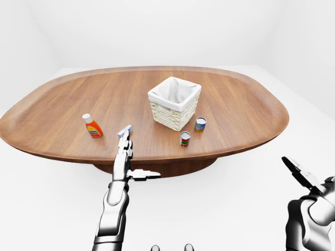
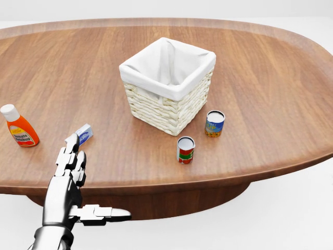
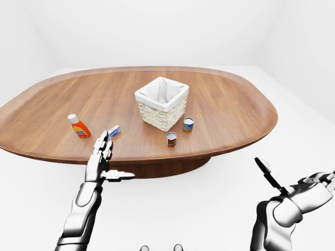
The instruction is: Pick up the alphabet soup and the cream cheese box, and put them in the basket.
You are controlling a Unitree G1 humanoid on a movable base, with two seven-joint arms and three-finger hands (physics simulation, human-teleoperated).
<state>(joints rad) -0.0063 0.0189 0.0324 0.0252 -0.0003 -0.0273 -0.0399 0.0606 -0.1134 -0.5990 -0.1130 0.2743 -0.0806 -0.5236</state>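
Your left hand (image 2: 70,179) stands at the table's (image 2: 270,78) near edge in the head view, fingers straight up and held side by side, thumb stuck out to the right; it grips nothing. Its fingertips show just below the box (image 2: 84,133) in that view, though whether they touch it you cannot tell from here.

Your right hand (image 3: 309,196) is out of the head view altogether. The right-eye view shows it low at the right, well off the table, fingers spread and holding nothing (the left-eye view shows only part of it at the picture's edge).

The box, small and blue-and-white, lies flat on the wood, left of the basket (image 2: 167,86) and right of the orange bottle (image 2: 18,126), which stands upright near the table's left edge.

Two cans stand upright at the basket's lower right in the head view. The red-and-green can (image 2: 185,150) is nearer the table edge; the blue-and-yellow can (image 2: 214,123) stands up and to the right of it, close by the basket's wall. Their labels are too small to read, so which is the soup you cannot tell.

The basket, woven with a white cloth lining, sits mid-table and has nothing showing inside.
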